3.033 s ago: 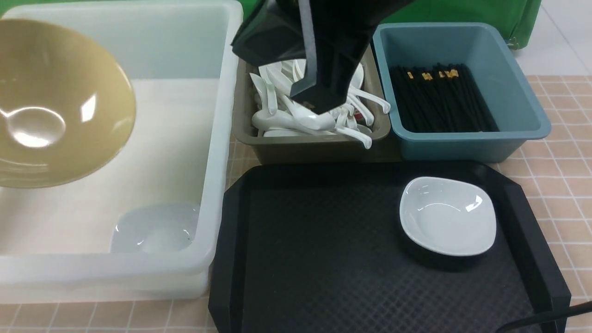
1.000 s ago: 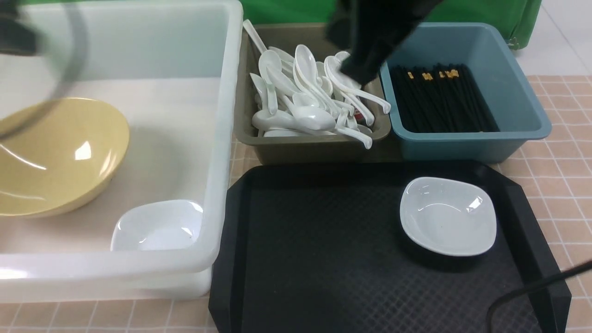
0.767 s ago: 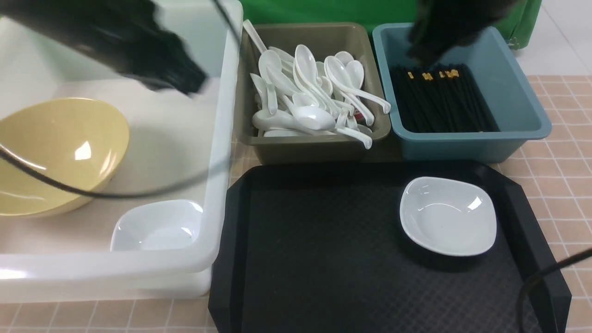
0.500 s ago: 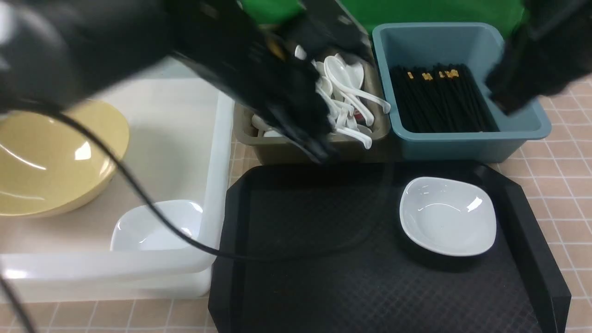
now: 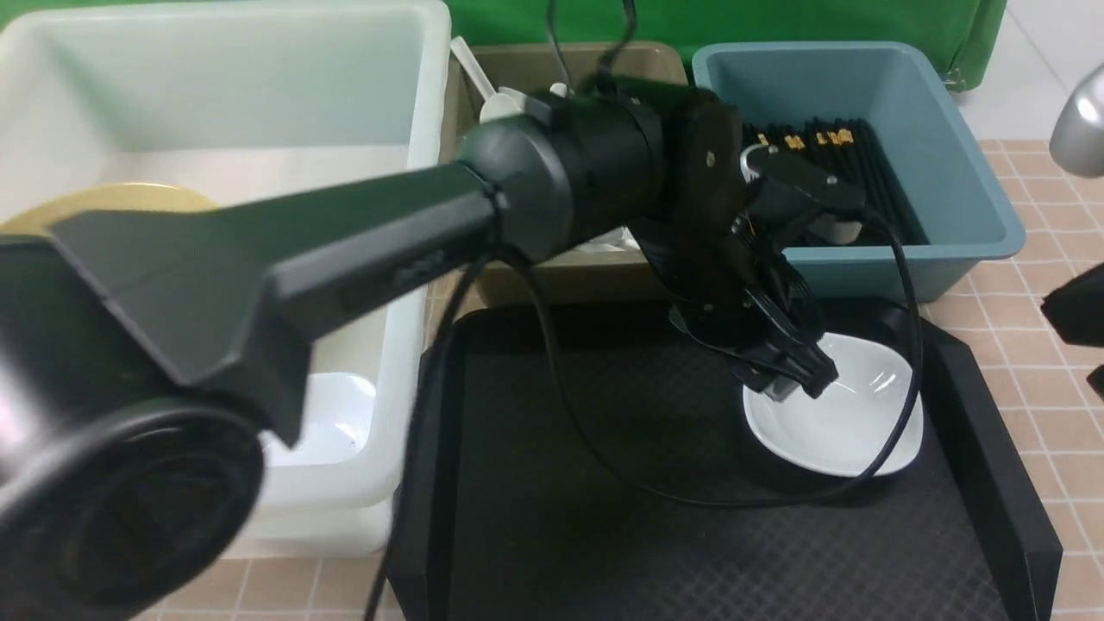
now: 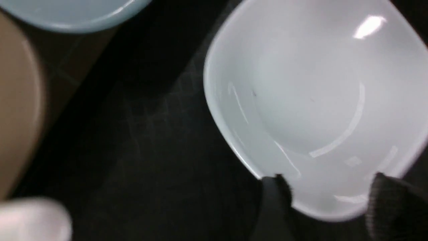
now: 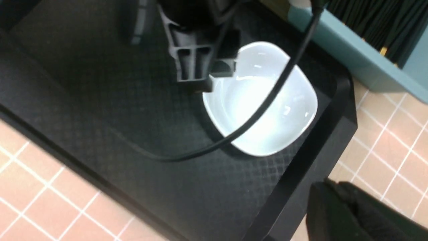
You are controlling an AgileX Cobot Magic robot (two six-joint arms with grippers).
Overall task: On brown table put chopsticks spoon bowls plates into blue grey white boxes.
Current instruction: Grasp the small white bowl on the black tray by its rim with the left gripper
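A white plate (image 5: 849,427) lies at the right of the black tray (image 5: 561,500). My left gripper (image 5: 798,384) reaches across to it and stands open at its near-left corner; the left wrist view shows the fingers (image 6: 274,197) wide apart over the plate (image 6: 311,100) rim. The yellow bowl (image 5: 112,200) and a second plate (image 5: 341,423) lie in the white box (image 5: 259,86). Chopsticks (image 5: 849,151) fill the blue box (image 5: 966,198). Parts of several spoons show in the grey box (image 5: 535,60); the arm hides the rest. My right gripper (image 7: 326,185) is shut and empty over the tray's right edge.
The left arm and its cable (image 5: 897,362) cross the tray and loop over the plate. The brown table (image 5: 1035,285) shows to the right of the tray. A green backdrop (image 5: 819,21) stands behind the boxes.
The left arm swung from the white box across to the tray plate and its jaws opened. The right arm pulled back from the grey box to the right edge.
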